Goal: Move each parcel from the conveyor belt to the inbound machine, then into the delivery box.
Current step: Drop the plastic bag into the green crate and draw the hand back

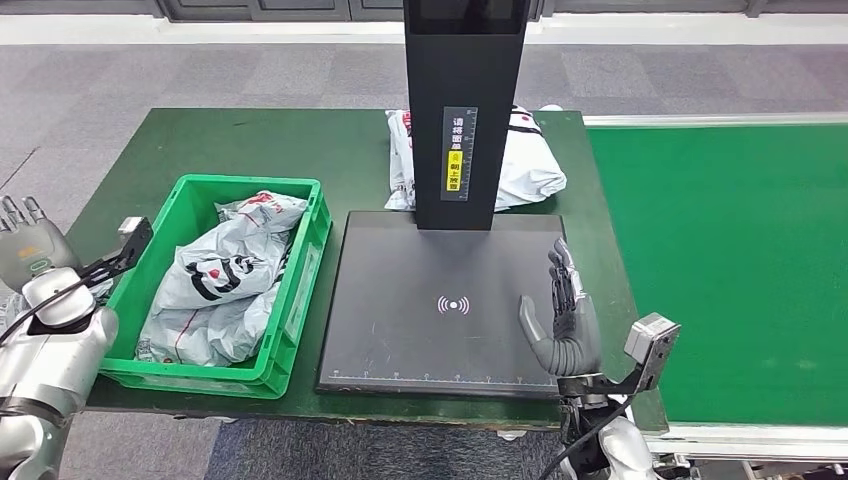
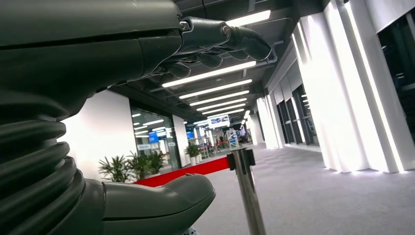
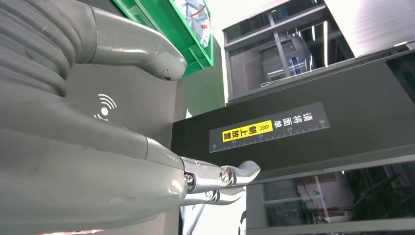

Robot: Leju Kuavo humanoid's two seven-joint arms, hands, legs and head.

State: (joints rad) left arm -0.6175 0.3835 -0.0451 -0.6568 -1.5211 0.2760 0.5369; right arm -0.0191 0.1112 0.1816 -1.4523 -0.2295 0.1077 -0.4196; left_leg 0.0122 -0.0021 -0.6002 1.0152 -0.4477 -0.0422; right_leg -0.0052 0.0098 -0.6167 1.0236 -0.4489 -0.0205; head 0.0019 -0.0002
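The inbound machine is a black scanning plate with a black post at its back. Its plate is bare. My right hand hovers over the plate's right edge, fingers apart and holding nothing; the post with its yellow label shows in the right wrist view. A white parcel lies on the green table behind the post. The green delivery box at the left holds white parcels. My left hand is raised left of the box, fingers spread and empty.
The green conveyor belt runs along the right side with nothing on it. The green table has free surface behind the box. Grey carpet surrounds the table. The left wrist view looks out at a hall with a barrier post.
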